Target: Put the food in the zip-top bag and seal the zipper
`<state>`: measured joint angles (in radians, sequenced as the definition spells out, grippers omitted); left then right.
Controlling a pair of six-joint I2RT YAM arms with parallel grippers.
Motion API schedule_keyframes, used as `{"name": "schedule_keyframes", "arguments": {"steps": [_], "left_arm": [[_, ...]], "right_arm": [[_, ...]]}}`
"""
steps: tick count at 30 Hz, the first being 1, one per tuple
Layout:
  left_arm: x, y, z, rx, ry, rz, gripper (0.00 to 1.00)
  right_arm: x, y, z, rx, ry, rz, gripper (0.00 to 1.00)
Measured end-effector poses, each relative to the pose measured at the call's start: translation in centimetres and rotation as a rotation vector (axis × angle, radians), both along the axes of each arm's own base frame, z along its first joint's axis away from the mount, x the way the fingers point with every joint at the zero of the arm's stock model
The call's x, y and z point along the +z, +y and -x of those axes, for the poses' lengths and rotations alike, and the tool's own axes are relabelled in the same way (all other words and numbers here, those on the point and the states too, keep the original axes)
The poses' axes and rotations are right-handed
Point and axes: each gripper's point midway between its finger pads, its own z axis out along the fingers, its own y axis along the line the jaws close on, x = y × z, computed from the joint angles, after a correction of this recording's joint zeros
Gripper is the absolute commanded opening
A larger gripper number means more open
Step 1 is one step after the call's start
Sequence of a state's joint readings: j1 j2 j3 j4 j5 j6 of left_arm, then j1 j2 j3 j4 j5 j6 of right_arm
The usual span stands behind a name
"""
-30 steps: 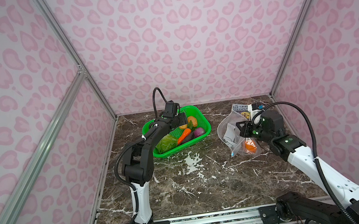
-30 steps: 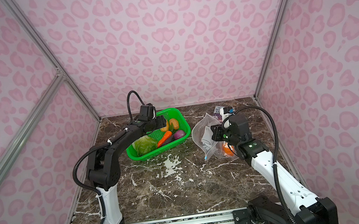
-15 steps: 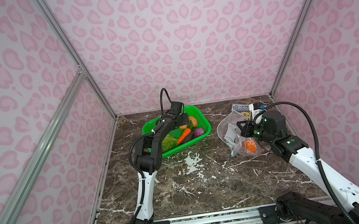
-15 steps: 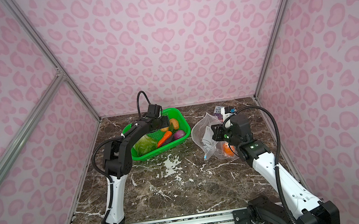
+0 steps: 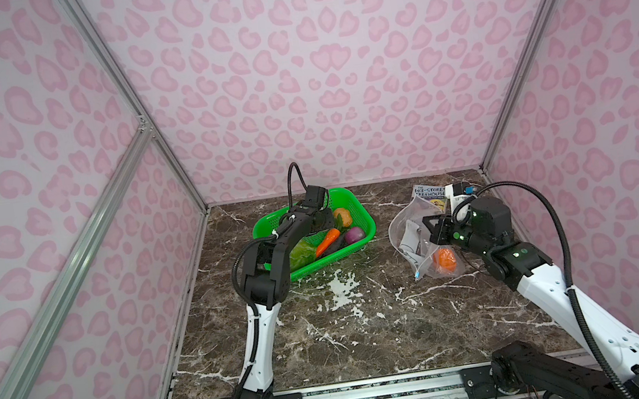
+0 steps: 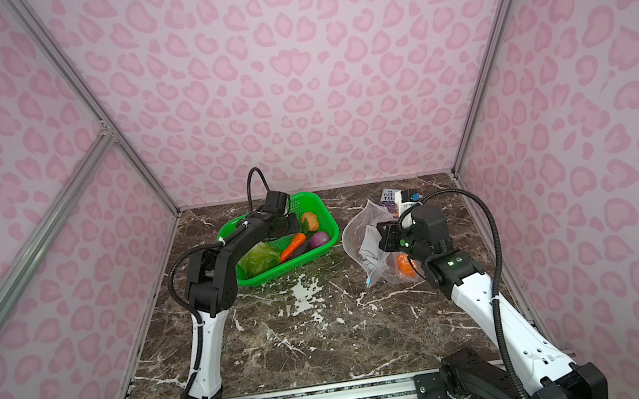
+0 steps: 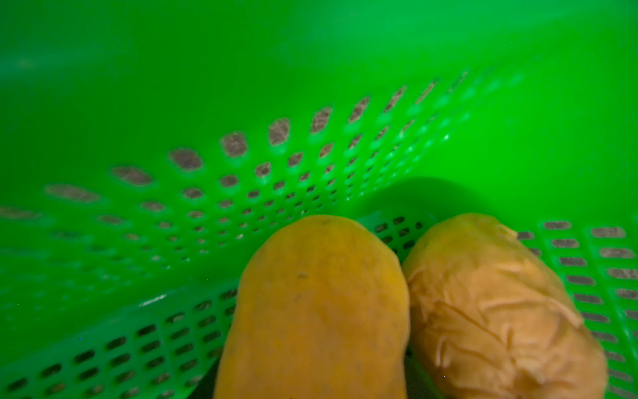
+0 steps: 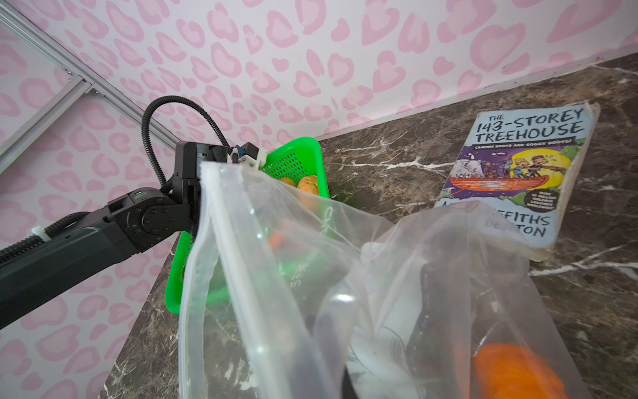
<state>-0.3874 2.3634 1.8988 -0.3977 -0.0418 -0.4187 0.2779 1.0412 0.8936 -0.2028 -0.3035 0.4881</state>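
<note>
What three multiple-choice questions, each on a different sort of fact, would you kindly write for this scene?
1. How many potatoes does the left wrist view show in the basket?
A. none
B. two
C. five

2. Where is the pumpkin?
A. in the basket
B. inside the bag
C. on the book

3. What state is the right tool in?
A. shut on the bag's edge
B. wide open over the basket
C. parked, holding nothing

Answers:
1. B, two lie side by side on the green mesh.
2. B, it shows orange through the clear plastic, and nothing orange lies on the book.
3. A, its jaws are closed and the bag hangs lifted from them.
</note>
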Motion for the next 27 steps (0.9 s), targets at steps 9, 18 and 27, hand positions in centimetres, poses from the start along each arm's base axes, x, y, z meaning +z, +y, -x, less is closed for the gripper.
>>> {"name": "schedule_keyframes", "arguments": {"steps": [9,18,27], "left_arm": [[7.0,1.0,4.5,-0.031,-0.053,0.060,0.44],[14.8,-3.0,10.8,-0.232,-0.129,0.334,0.45],[22.5,-10.3,18.5,-0.510,-0.194,0.530,0.45]], "right_arm": [[-2.4,1.0,-0.9,0.006,0.064,-0.014,0.00],[-4.3,2.9,-2.1,0.032,0.104,-0.023,0.00],[-5.1,4.6,-2.8,0.060,0.132,-0.029,0.00]]}}
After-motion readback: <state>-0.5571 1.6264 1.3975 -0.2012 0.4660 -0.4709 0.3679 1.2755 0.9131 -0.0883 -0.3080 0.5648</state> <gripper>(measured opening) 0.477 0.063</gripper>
